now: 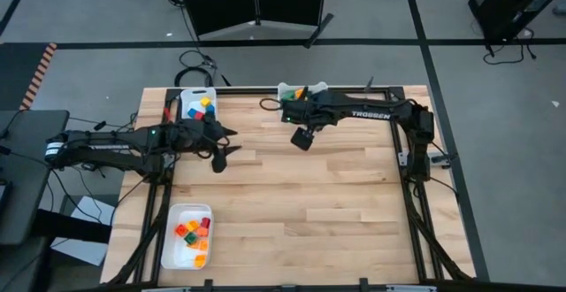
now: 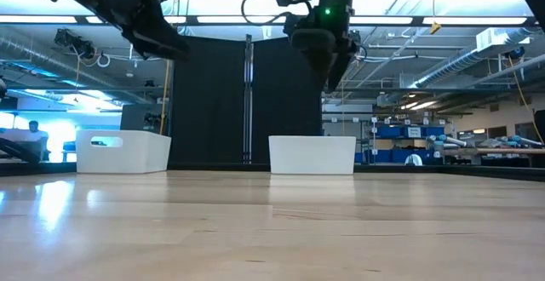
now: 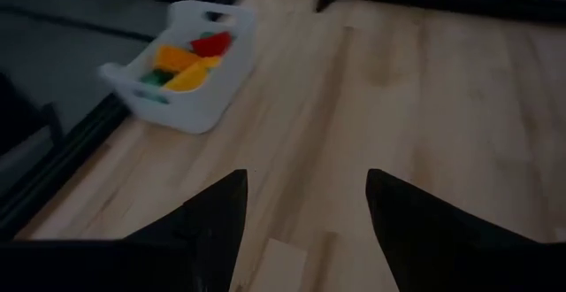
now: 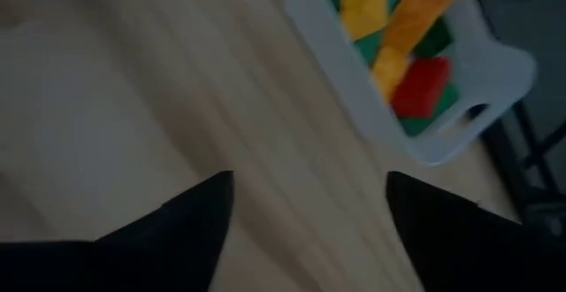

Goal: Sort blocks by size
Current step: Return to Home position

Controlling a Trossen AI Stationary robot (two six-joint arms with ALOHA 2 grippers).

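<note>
The blocks lie in three white trays. The far-left tray (image 1: 198,104) holds blue, yellow and red ones. The far-middle tray (image 1: 299,90) (image 4: 416,142) holds green, yellow, orange and red blocks (image 4: 402,35). The near-left tray (image 1: 189,237) (image 3: 190,106) holds red, orange, yellow and green blocks (image 3: 186,57). My left gripper (image 1: 221,157) (image 3: 305,181) hovers open over bare wood beside the far-left tray. My right gripper (image 1: 302,139) (image 4: 309,181) hangs open above the table, just near of the far-middle tray, pointing steeply down. Nothing is between either pair of fingers.
The wooden table top (image 1: 336,212) spreads bare over its middle and right part. In the low view the two far trays (image 2: 123,151) (image 2: 312,154) stand on the table's far edge, and both arms stay high above the surface. Cables lie off the far-left corner (image 1: 196,65).
</note>
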